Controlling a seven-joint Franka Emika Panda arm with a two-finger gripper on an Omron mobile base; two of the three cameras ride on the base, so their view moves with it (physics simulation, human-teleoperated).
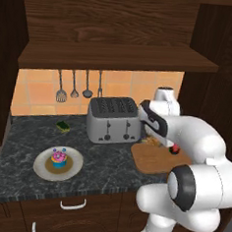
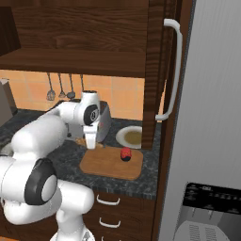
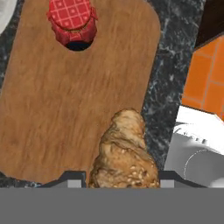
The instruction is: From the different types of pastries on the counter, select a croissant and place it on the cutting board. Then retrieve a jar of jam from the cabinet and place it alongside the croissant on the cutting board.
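Hand view: jam jar [image 3: 72, 22] already on cutting board [image 3: 65, 100], croissant [image 3: 124, 153] between the closed-in jaws at the board's edge, apparently gripped and resting partly over the table [image 3: 170, 65]; moving it onto the board and release seemingly all that remain.

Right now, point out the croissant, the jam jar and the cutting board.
croissant [image 3: 124, 153]: hand view, middle of its flaky body.
jam jar [image 3: 72, 19]: hand view, red checked lid.
cutting board [image 3: 65, 100]: hand view, bare wood at centre.
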